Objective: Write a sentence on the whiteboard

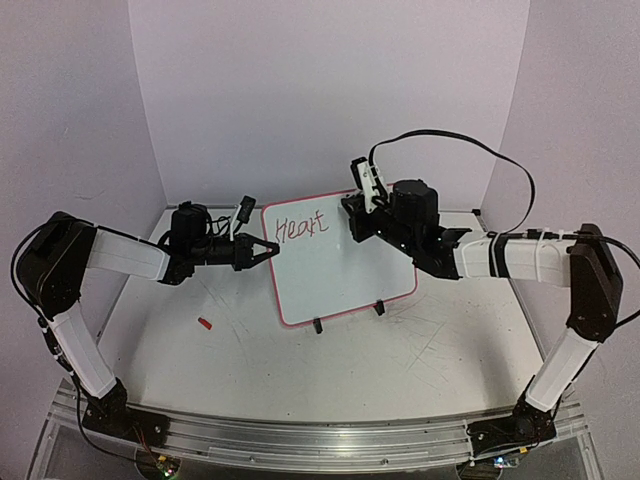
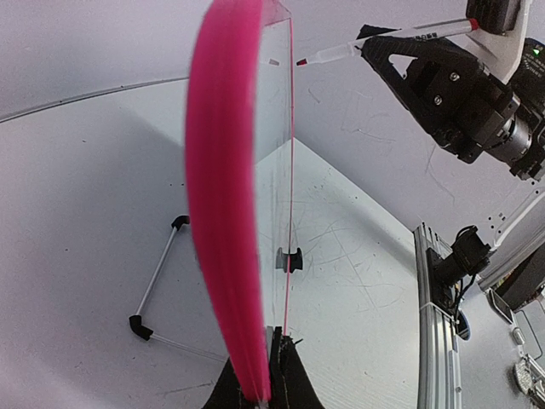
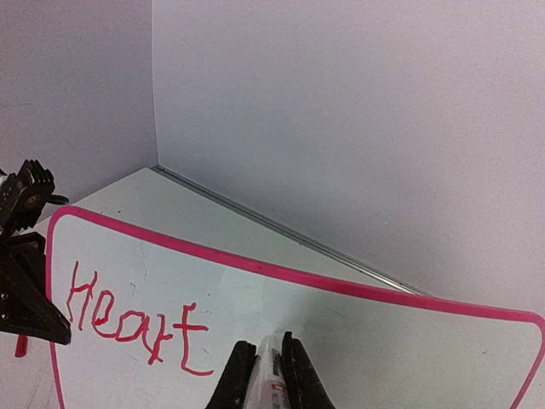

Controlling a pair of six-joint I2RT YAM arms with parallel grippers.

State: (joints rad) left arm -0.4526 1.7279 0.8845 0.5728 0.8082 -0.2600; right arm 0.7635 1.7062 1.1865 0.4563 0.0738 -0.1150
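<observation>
The whiteboard (image 1: pixel 340 270) stands upright on its two black clip feet (image 1: pixel 317 325) in the middle of the bench (image 1: pixel 430 350), its pink-red rim (image 2: pixel 221 213) framing a face with the word "Heart" (image 3: pixel 136 324) in red at the upper left. The left tool (image 1: pixel 268 248) is clamped shut on the board's left edge. The right tool (image 3: pixel 264 375) is closed around a red-tipped marker (image 2: pixel 383 43), whose tip points at the board's face just right of the word. Whether it touches cannot be told. A small red cap (image 1: pixel 204 323) lies on the bench, left of the board.
</observation>
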